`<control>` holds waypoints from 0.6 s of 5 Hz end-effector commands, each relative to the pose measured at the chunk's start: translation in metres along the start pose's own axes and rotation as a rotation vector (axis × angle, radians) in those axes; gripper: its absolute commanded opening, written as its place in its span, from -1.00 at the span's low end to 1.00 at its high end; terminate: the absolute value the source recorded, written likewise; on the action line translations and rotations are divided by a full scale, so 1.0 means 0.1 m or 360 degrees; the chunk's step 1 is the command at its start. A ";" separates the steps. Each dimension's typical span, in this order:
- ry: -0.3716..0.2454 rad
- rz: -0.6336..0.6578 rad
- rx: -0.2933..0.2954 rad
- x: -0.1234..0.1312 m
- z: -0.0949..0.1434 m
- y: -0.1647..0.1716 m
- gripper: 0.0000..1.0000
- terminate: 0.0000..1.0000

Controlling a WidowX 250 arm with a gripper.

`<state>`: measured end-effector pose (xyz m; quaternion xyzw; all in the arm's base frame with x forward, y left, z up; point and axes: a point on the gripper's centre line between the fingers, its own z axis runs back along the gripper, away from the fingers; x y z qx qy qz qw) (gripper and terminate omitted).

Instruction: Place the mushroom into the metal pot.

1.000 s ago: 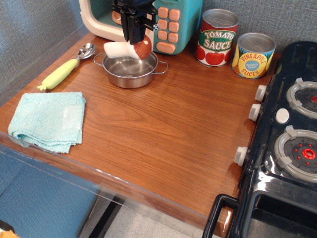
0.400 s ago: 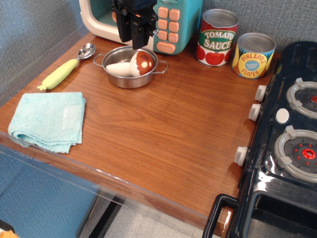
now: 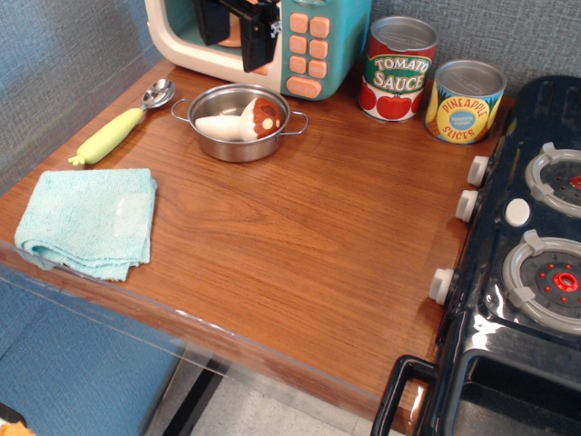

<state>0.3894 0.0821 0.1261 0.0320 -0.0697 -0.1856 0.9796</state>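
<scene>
Your gripper (image 3: 238, 23) is up at the top edge of frame, in front of the toy microwave (image 3: 313, 41), and it holds nothing. The fingers stand apart with a clear gap between them. It sits above and behind the pot, not touching it.

The mushroom (image 3: 238, 123) is inside the metal pot (image 3: 240, 122), lying on its side. The white stem points left, the reddish-brown cap with cream spots sits at the right against the pot wall. The pot stands on the wooden counter (image 3: 300, 218), just in front of the microwave.

Left of the pot you have a spoon (image 3: 123, 123) with a yellow-green handle, bowl end near the pot's left loop handle. A folded light-blue cloth (image 3: 86, 221) lies near the front left edge. Tomato sauce can (image 3: 399, 68) and pineapple can (image 3: 465, 100) stand side by side at the back right. The black toy stove (image 3: 526, 263) fills the right side.
</scene>
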 end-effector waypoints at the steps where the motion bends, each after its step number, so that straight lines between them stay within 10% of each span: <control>1: 0.0026 0.0148 0.0214 -0.34 0.14 -0.01 1.00 -1.00; 2: 0.0026 0.0148 0.0214 -0.34 0.14 -0.01 1.00 -1.00; 3: 0.0026 0.0148 0.0214 -0.34 0.14 -0.01 1.00 1.00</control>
